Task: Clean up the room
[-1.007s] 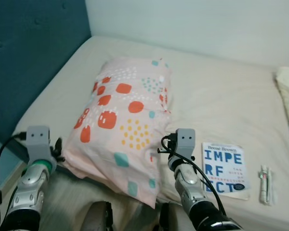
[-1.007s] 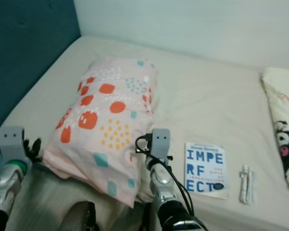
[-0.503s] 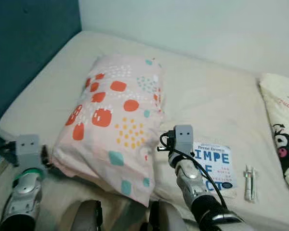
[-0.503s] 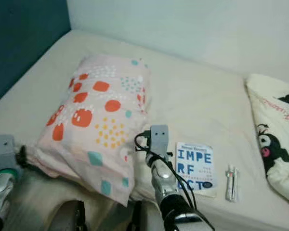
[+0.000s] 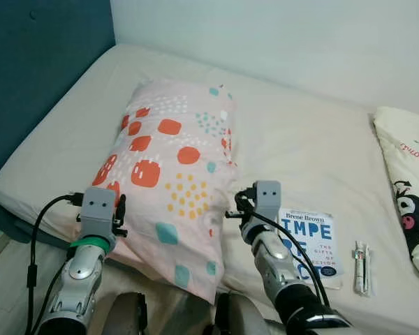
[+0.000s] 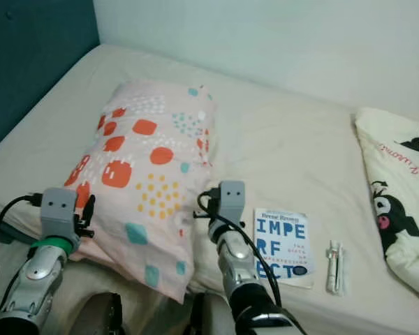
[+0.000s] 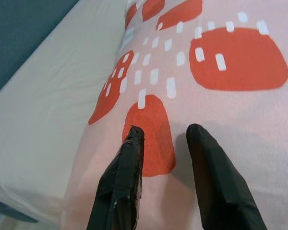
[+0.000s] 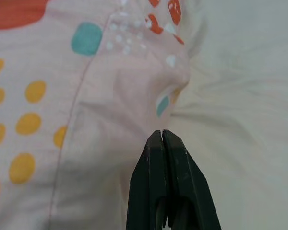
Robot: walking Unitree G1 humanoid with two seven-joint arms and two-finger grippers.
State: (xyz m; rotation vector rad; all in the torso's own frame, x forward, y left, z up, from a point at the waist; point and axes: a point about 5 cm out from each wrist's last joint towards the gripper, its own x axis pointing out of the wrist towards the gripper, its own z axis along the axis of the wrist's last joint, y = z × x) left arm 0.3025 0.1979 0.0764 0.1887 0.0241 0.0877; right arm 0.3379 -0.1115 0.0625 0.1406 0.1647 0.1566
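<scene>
A pink pillow (image 5: 174, 174) with orange, yellow and teal spots lies lengthwise on the cream bed (image 5: 307, 146). My left gripper (image 7: 165, 132) is open, its two black fingers held above the pillow's near left corner over an orange patch; from the head it sits at that corner (image 5: 119, 211). My right gripper (image 8: 162, 132) is shut, with nothing visible between the fingers, its tip in the air above the pillow's right edge (image 5: 234, 207). A white book (image 5: 311, 241) with blue letters lies just right of my right arm.
A small white pen-like item (image 5: 361, 258) lies right of the book. A cream cloth with a black cartoon figure (image 5: 408, 202) sits at the bed's right edge. The teal headboard (image 5: 35, 84) stands on the left, a pale wall (image 5: 300, 42) behind.
My left gripper has moved sideways from beside the bed's edge to above the pillow's near left corner. The right gripper stays at the pillow's right edge. The camera shifted slightly.
</scene>
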